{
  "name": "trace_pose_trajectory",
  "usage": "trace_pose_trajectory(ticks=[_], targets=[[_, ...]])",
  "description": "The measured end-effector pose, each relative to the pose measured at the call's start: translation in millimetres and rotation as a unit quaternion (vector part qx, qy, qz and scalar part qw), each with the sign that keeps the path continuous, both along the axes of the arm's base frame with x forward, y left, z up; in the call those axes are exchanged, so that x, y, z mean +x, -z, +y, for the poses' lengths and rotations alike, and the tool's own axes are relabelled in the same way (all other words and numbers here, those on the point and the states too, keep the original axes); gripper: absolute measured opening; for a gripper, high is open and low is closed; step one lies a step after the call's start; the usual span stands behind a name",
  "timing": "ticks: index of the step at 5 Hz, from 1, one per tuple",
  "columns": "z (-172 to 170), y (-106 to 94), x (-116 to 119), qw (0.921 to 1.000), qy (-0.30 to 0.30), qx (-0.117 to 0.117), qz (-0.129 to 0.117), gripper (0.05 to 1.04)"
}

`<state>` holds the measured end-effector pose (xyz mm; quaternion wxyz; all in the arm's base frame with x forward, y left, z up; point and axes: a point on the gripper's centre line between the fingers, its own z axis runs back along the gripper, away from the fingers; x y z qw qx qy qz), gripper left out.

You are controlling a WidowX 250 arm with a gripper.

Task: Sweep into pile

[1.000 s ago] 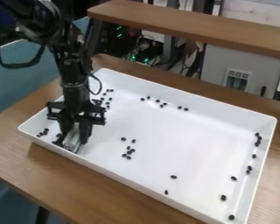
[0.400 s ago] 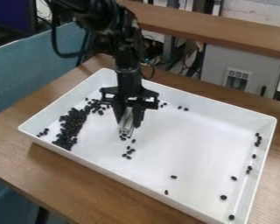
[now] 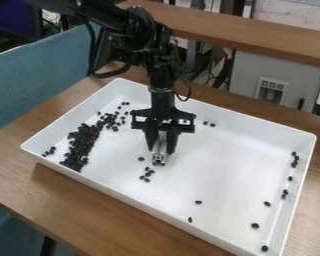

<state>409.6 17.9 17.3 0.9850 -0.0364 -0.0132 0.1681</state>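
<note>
My gripper (image 3: 160, 150) hangs over the left-centre of the white tray (image 3: 209, 150), its fingers shut on a silvery metal bar (image 3: 159, 149) that points down. Dark beans form an elongated pile (image 3: 81, 145) along the tray's left side, well left of the gripper. Just below and left of the bar's tip lies a small cluster of loose beans (image 3: 147, 174). More single beans (image 3: 199, 202) are scattered toward the front, and several (image 3: 285, 192) lie along the right wall. A couple of beans (image 3: 209, 123) sit near the back wall.
The tray's raised walls surround the beans on a brown wooden table (image 3: 76, 200). A wooden shelf (image 3: 236, 32) runs across behind the tray, with a grey cabinet (image 3: 276, 82) beyond it. A blue-green panel (image 3: 36, 80) stands at the left.
From the tray's left side, my gripper has moved right with the metal bar, first to above the small cluster and then slightly farther right. The bean pile at left has come into sight.
</note>
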Motion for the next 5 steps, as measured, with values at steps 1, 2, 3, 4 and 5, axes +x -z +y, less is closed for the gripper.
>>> trace_pose_trajectory(ticks=[1,2,3,4,5], targets=[[-1.9,-0.6,0.7,0.9992,-0.038,-0.009,0.001,0.458],[-0.8,-1.1,-3.9,0.9974,-0.064,-0.022,0.023,0.767],[3.2,-4.9,-7.2,0.9968,-0.068,0.011,0.041,0.995],[-24.6,-16.4,-10.1,0.9974,-0.046,0.017,0.053,1.002],[-74.3,-40.8,-23.2,0.9989,0.034,0.006,0.031,1.000]])
